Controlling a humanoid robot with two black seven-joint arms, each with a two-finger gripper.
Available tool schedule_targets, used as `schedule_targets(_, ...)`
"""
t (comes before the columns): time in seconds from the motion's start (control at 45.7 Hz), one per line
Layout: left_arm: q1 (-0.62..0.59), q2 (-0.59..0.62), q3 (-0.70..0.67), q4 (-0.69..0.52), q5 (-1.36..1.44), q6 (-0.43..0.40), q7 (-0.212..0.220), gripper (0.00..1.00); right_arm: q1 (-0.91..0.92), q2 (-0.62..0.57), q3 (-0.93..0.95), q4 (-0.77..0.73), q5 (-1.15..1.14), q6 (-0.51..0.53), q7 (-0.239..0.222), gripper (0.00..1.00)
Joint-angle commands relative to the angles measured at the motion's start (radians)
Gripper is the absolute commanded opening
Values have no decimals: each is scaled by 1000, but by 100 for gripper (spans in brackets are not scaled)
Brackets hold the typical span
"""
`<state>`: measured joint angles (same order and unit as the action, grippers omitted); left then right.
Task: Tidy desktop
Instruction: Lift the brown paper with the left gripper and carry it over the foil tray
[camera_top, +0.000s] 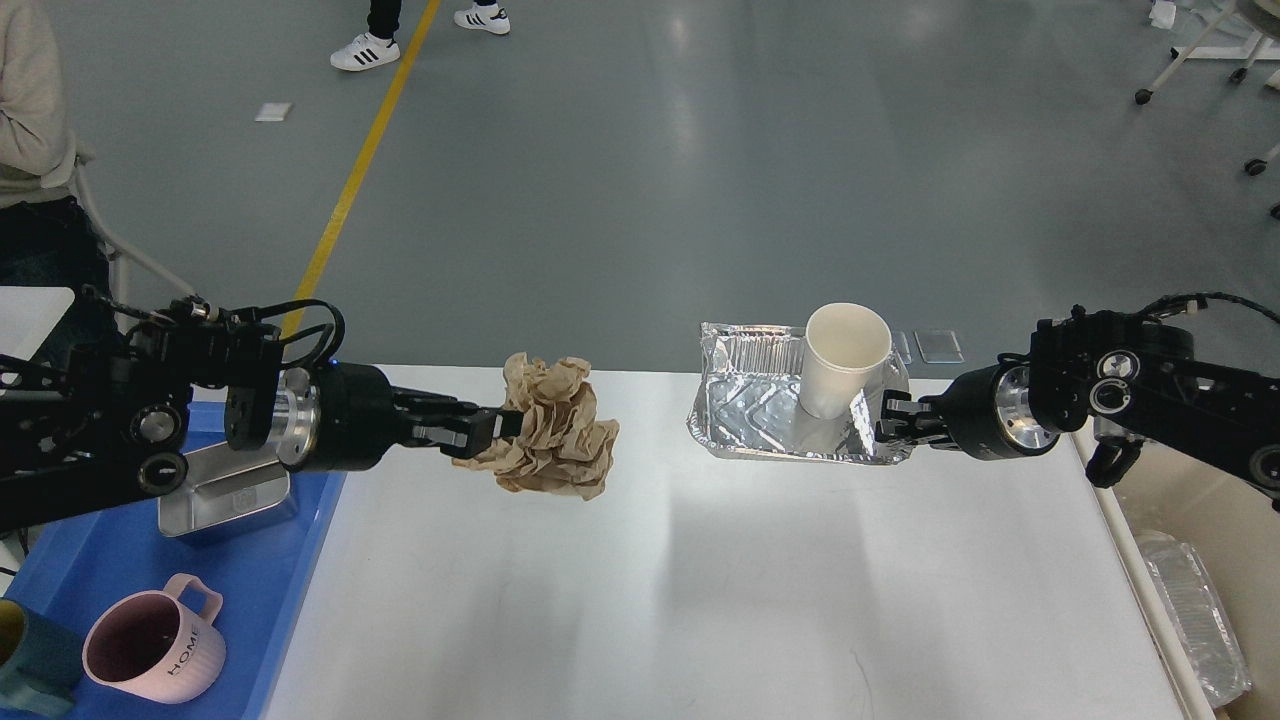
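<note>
Nearest, at the lower left, a pink mug (152, 648) stands upright in the blue tray (270, 560), with a teal mug (35, 660) just left of it at the frame's edge and a steel tin (225, 500) farther back in the same tray. Right of the tray spreads the desktop (700, 600), white, smooth and glossy with soft reflections, filling the middle of the view from the near edge to its far edge, where grey floor begins. Over its far left part the left gripper (495, 425) is clenched on a crumpled wad of brown paper (555, 440), which is held above the surface. At the far right, a foil tray (770, 410) is held above the desktop with a white paper cup (843, 358) standing in it, leaning a little. The right gripper (893, 420) grips the foil tray's right rim, holding the tray up. Off the desktop's right edge, a beige bin (1225, 520) holds clear plastic (1195, 610).
</note>
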<state>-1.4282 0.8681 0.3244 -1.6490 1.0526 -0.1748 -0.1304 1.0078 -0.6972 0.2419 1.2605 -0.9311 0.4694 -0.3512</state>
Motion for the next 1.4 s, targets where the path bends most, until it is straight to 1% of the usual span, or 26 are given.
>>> schedule_targets(0.0, -81, 5, -24, 1, -59, -32, 1, 0, 0, -1, -1, 0, 0, 0, 0, 0)
schedule_targets(0.066, -123, 5, -24, 1, -63, -43, 2, 0, 0, -2, -1, 0, 0, 2, 0, 0)
schedule_targets(0.197, -167, 5, -25, 5, -69, -61, 2, 0, 0, -1, -1, 0, 0, 0, 0, 0)
schedule_targets(0.372, -176, -4, -25, 14, -74, -60, 3, 0, 0, -1, 0, 0, 0, 0, 0, 0)
schedule_targets(0.504, -170, -29, -25, 52, -75, -54, 6, 1, 0, -1, 0, 2, 0, 0, 0, 0)
schedule_targets(0.657, -155, -165, -27, 159, -79, -46, 0, 1, 0, 1, 0, 2, 0, 0, 0, 0)
schedule_targets(0.766, -103, -336, -50, 277, -102, -35, 2, 1, 2, 2, 4, 2, 0, 0, 0, 0)
schedule_targets(0.876, -72, -458, -68, 374, -103, -34, 2, 1, 2, -1, 8, 3, 0, 0, 0, 0)
schedule_targets(1.007, -64, -547, -70, 432, -102, -32, 2, 2, 2, -2, 8, 5, 0, 2, 0, 0)
schedule_targets(1.226, -40, -613, -74, 509, -102, -8, 12, 3, 2, -4, 13, 11, 0, 0, 0, 0)
schedule_targets(1.27, -34, -626, -76, 518, -103, 3, 15, 6, 2, -4, 16, 11, 0, 2, 0, 0)
schedule_targets(1.336, -26, -641, -74, 531, -103, 11, 21, 18, 2, -4, 16, 11, 0, 0, 0, 0)
schedule_targets(1.357, -24, -644, -76, 535, -103, 12, 21, 25, 2, -5, 16, 11, 0, 2, 0, 0)
schedule_targets(1.379, -24, -646, -76, 538, -103, 17, 21, 35, 2, -5, 16, 11, 0, 0, 0, 0)
